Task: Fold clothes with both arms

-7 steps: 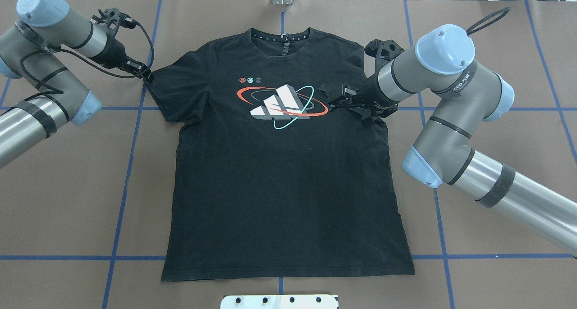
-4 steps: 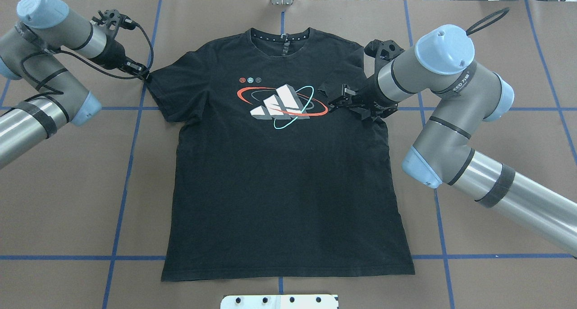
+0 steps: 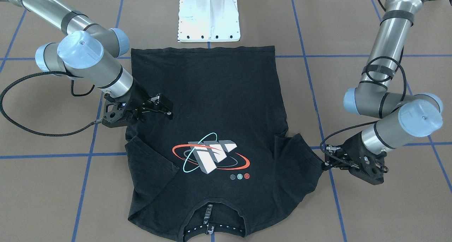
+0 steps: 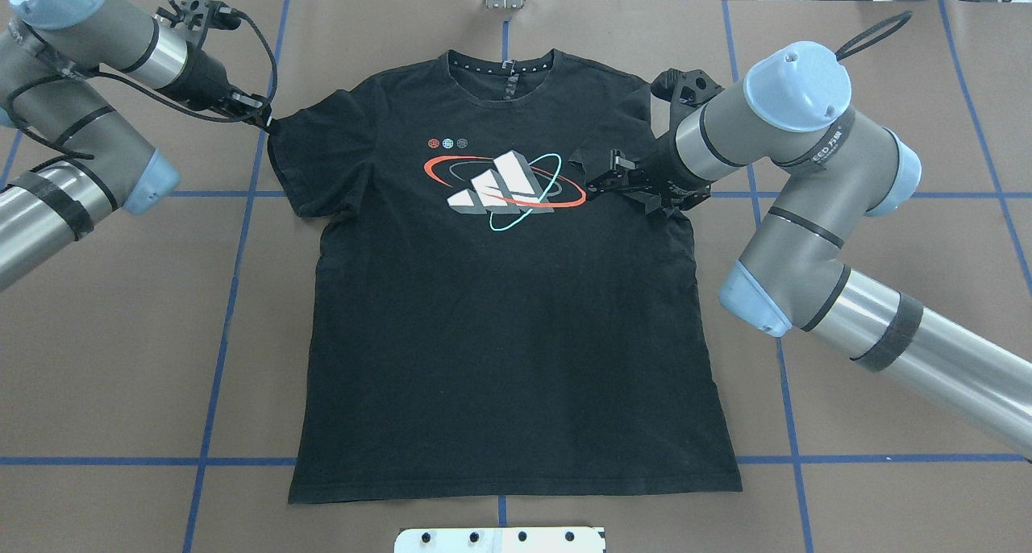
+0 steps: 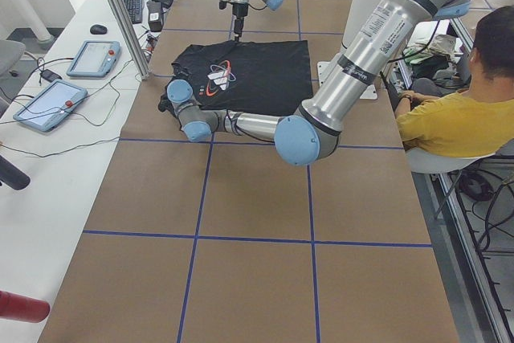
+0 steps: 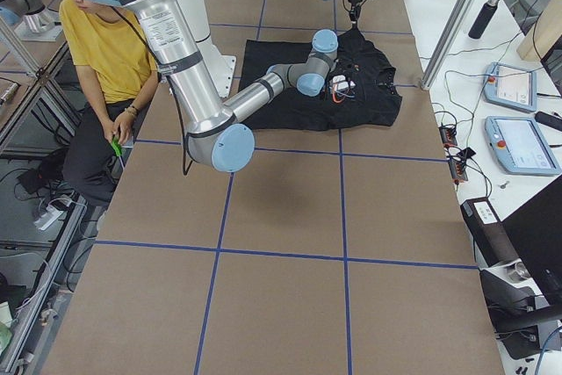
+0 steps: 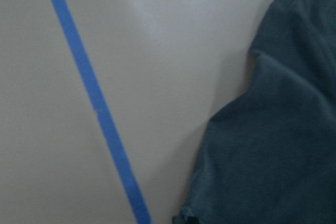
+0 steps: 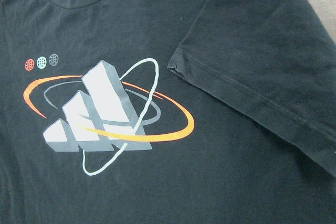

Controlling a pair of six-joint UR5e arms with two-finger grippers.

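The black T-shirt [image 4: 500, 335] lies flat, print [image 4: 504, 180] up, collar toward the far edge. My left gripper [image 4: 260, 118] is shut on the tip of the shirt's left sleeve, which is drawn out to a point at the gripper [image 3: 325, 161]. The left wrist view shows the sleeve cloth [image 7: 273, 145] against bare table. My right gripper [image 4: 598, 184] is open and empty just above the chest, beside the print. The right sleeve [image 8: 252, 72] lies folded inward onto the chest. In the front view the right gripper [image 3: 166, 106] hovers over the shirt [image 3: 212, 90].
The brown table has blue tape lines [image 4: 218, 327]. The white pedestal base plate [image 3: 208, 19] stands at the near edge by the hem. A person in yellow [image 5: 450, 118] sits beside the robot. Tablets [image 5: 92, 58] lie on a side table.
My left gripper has risen slightly and is now shut on the left sleeve tip. The right arm has not moved.
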